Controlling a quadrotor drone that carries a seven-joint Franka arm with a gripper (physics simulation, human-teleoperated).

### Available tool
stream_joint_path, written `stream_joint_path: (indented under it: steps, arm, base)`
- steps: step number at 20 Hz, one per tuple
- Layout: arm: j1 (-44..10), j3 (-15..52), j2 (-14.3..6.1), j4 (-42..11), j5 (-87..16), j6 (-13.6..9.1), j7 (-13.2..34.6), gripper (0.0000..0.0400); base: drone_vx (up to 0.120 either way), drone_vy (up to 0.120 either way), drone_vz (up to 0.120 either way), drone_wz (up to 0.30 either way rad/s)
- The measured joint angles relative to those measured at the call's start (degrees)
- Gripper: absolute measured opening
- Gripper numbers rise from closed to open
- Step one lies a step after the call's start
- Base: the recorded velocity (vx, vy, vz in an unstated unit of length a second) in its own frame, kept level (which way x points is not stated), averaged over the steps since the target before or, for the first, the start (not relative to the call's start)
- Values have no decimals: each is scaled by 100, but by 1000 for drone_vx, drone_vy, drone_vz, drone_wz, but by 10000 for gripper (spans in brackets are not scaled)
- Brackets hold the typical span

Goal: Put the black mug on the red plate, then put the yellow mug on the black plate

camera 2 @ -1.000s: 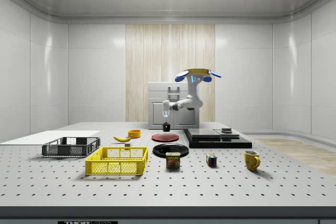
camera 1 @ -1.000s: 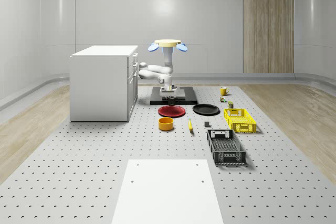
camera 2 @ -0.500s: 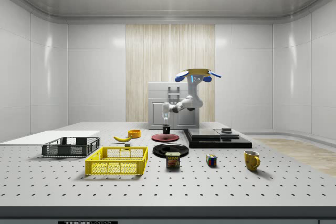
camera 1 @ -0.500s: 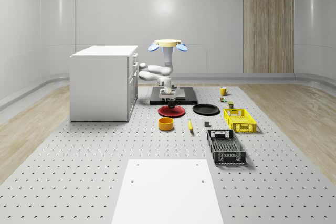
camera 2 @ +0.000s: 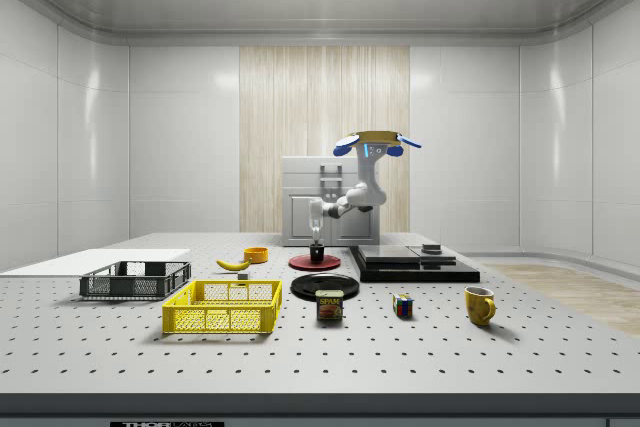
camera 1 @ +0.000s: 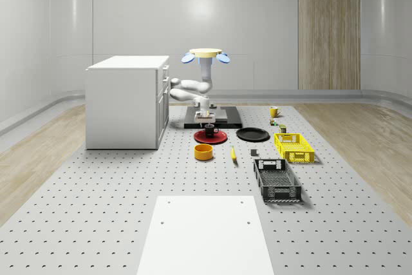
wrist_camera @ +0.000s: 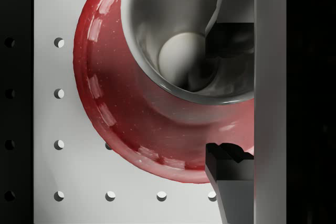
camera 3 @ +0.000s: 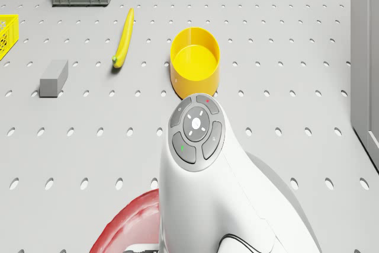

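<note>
The black mug (camera 1: 208, 131) (camera 2: 316, 249) stands upright on the red plate (camera 1: 212, 138) (camera 2: 314, 262) (wrist_camera: 105, 103). My gripper (camera 1: 207, 121) (camera 2: 316, 233) (wrist_camera: 228, 100) hangs straight above it, open. In the wrist view one finger (wrist_camera: 231, 40) is inside the mug (wrist_camera: 173, 35) and the other finger (wrist_camera: 228, 163) outside, with gaps to the wall between them. The drone (camera 1: 206, 54) (camera 2: 375, 141) hovers over the black platform (camera 2: 410, 265), arm stretched toward the plate. The yellow mug (camera 1: 274, 112) (camera 2: 480, 305) sits far off, and the black plate (camera 1: 252, 134) (camera 2: 325, 285) lies beside the red one.
A yellow bowl (camera 3: 195, 60), a banana (camera 3: 122, 38) and a grey block (camera 3: 53, 77) lie just beyond the red plate (camera 3: 121, 229). A black crate (camera 1: 277, 180) and a yellow crate (camera 1: 293, 147) stand further out. A white cabinet (camera 1: 125, 101) rises beside the arm.
The gripper carried the black mug almost straight down onto the red plate. Its fingers have since parted from the mug's wall.
</note>
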Motion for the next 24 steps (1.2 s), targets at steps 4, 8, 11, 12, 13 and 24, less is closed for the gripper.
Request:
stream_joint_path:
  steps: [4, 8, 11, 12, 13, 24]
  arm:
    - [58, 205, 15, -59, 185, -94, -18, 357]
    - [96, 376, 26, -102, 340, -167, -28, 384]
    - [110, 441, 31, -116, 400, -195, -32, 393]
    - [113, 455, 33, -120, 412, -201, -33, 394]
    - [115, 466, 34, -122, 423, -206, -34, 396]
    - [124, 506, 41, -131, 458, -227, -37, 400]
  base:
    - [0, 0, 50, 0]
    - [0, 10, 120, 0]
    - [-93, 120, 120, 0]
    - [-120, 120, 120, 0]
    - [-120, 120, 120, 0]
    - [-120, 120, 44, 0]
